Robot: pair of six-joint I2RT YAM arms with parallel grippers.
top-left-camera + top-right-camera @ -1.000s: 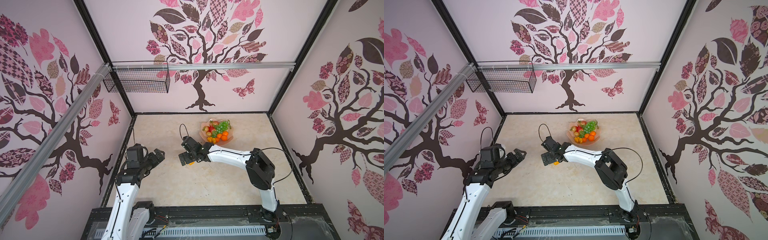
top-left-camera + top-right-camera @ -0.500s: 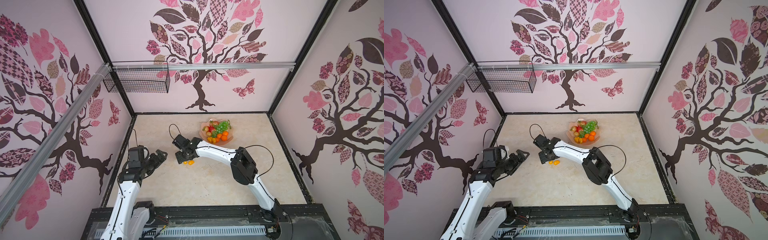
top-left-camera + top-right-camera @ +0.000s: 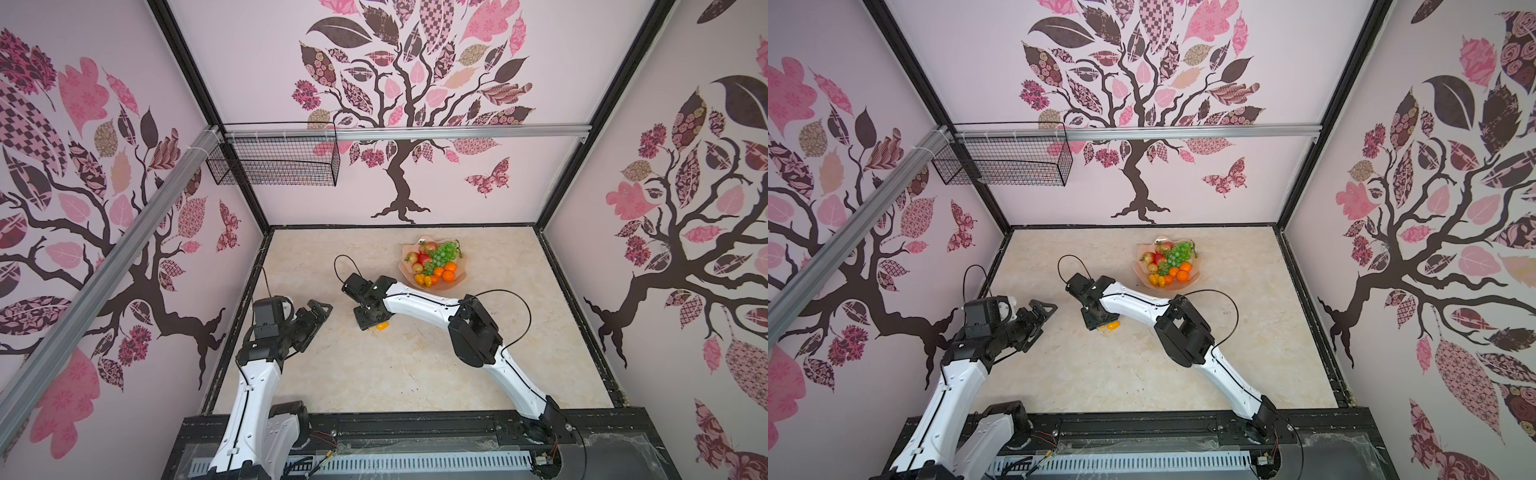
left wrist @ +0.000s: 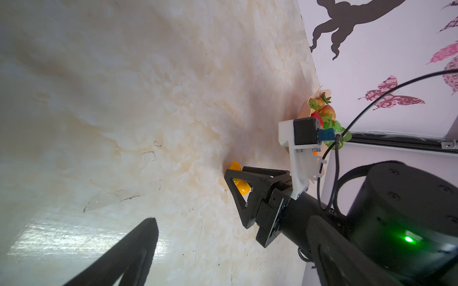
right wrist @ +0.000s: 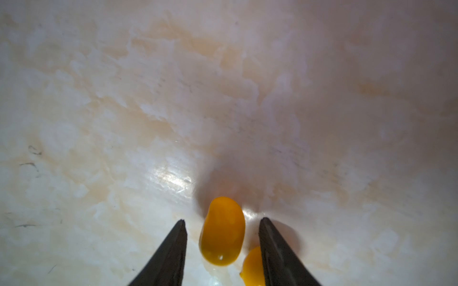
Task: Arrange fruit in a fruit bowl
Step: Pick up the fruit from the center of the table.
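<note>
Nearest the base, the left gripper (image 3: 318,318) hangs well above the table (image 3: 374,374) with its jaws apart, holding nothing. Further in, the right gripper (image 5: 223,220) straddles a yellow-orange tomato (image 5: 221,232) lying on the table, with a gap on both sides, so it is closing but grips nothing yet. A second tomato (image 5: 251,265) lies partly hidden by one finger, close against the first. That is the likely trouble: a closing finger could push it into the first and roll either one away, or pinch both, and the smooth oval skin may squirt free. The right arm (image 3: 415,301) reaches across mid-table, elbow raised, wrist bent steeply down. Farthest off, well apart, the fruit bowl (image 3: 405,254) holds strawberries (image 3: 424,258), tangerines (image 3: 449,274) and the grape bunch (image 3: 444,252).
</note>
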